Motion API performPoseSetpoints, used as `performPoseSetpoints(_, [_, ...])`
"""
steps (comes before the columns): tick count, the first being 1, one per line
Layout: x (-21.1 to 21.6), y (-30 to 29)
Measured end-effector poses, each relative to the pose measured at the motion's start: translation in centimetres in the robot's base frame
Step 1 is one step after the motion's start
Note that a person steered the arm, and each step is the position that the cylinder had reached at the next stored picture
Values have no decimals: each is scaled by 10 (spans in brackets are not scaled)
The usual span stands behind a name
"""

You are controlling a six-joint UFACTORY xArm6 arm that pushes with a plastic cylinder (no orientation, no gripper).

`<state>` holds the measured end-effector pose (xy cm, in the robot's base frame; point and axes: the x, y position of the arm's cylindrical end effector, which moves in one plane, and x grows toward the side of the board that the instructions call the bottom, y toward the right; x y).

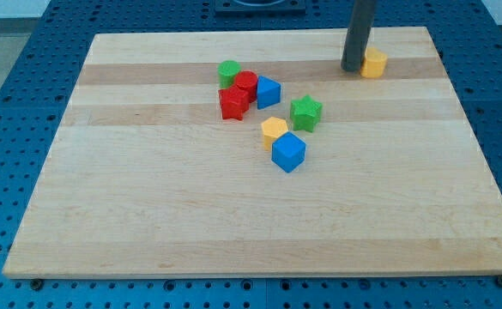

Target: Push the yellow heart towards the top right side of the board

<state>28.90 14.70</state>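
- My tip [353, 68] stands near the top right of the counter [233, 223], the dark rod rising straight out of the view's top.
- The yellow heart [373, 63] sits just beside my tip on the view's right, apparently touching it, close to the counter's top edge and short of the top right corner.
- The rod carries no fingers, so there is nothing released or clenched to report; only its lower end meets the wood.
- A cluster of blocks lies well apart from the tip, toward the view's left and lower: a green block [229, 72], rounded in outline, at the cluster's top left.
- A red block [246, 84], also rounded, sits just beside the green one on its lower right.
- A red star [232, 104] lies below that, touching the rounded red block.
- A blue block [269, 92] with slanted faces lies against the red pair on the view's right.
- A green star [305, 112] sits to the right of the cluster, near the counter's middle.
- A yellow block [274, 130], its shape unclear, lies below and left of the green star.
- A blue cube [288, 152] touches the yellow block at its lower right.
- Blue perforated panels [19, 77] surround the counter on every side.
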Motion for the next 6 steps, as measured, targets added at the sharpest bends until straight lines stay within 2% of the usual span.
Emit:
performPoseSetpoints(2, [0, 0])
performPoseSetpoints(3, [25, 2])
performPoseSetpoints(4, [109, 25])
performPoseSetpoints(5, [136, 17])
performPoseSetpoints(6, [201, 14])
